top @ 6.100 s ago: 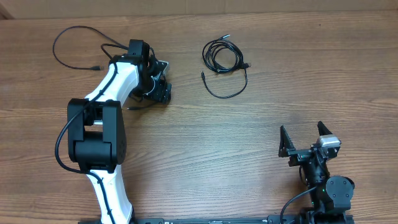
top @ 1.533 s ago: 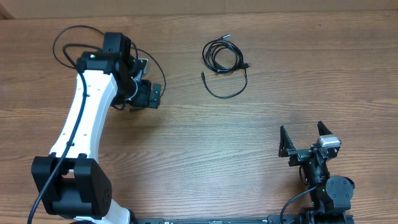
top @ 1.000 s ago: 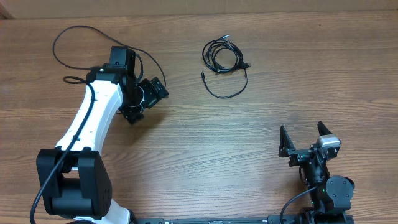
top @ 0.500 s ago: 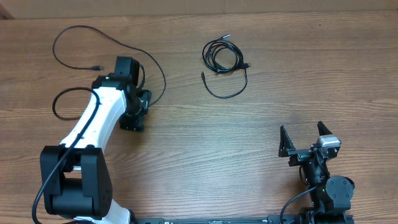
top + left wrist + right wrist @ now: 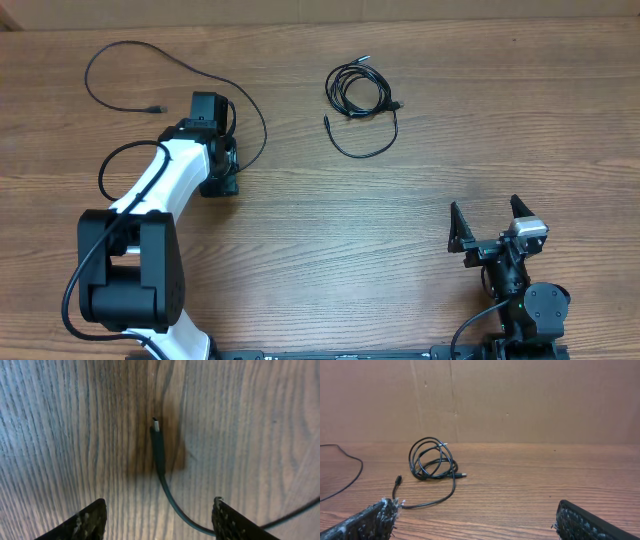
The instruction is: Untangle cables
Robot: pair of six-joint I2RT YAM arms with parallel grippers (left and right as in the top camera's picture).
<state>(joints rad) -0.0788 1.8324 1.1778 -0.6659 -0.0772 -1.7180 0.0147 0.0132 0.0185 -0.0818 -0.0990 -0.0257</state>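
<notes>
One loose cable [image 5: 232, 88] lies in a long arc across the far left of the table. Its plug end [image 5: 156, 425] shows on the wood in the left wrist view. My left gripper [image 5: 160, 527] hangs over that end, open, and the cord passes between its fingertips [image 5: 91, 521] close to the right one, not clamped. A second cable, a coiled bundle [image 5: 357, 90] with a trailing tail, lies at the far middle and is seen again as the bundle [image 5: 433, 459]. My right gripper [image 5: 479, 522] stands open and empty at the near right, well short of the bundle.
A brown cardboard wall [image 5: 520, 400] closes the far side of the wooden table [image 5: 420, 180]. The left arm [image 5: 165, 190] stretches from the near left edge toward the loose cable. The right arm's base [image 5: 528, 305] sits at the near right.
My left gripper has turned and drawn back toward the near side, now pointing down over the loose cable's plug end, and its jaws are about as wide open as before. The right arm and the bundle have not moved.
</notes>
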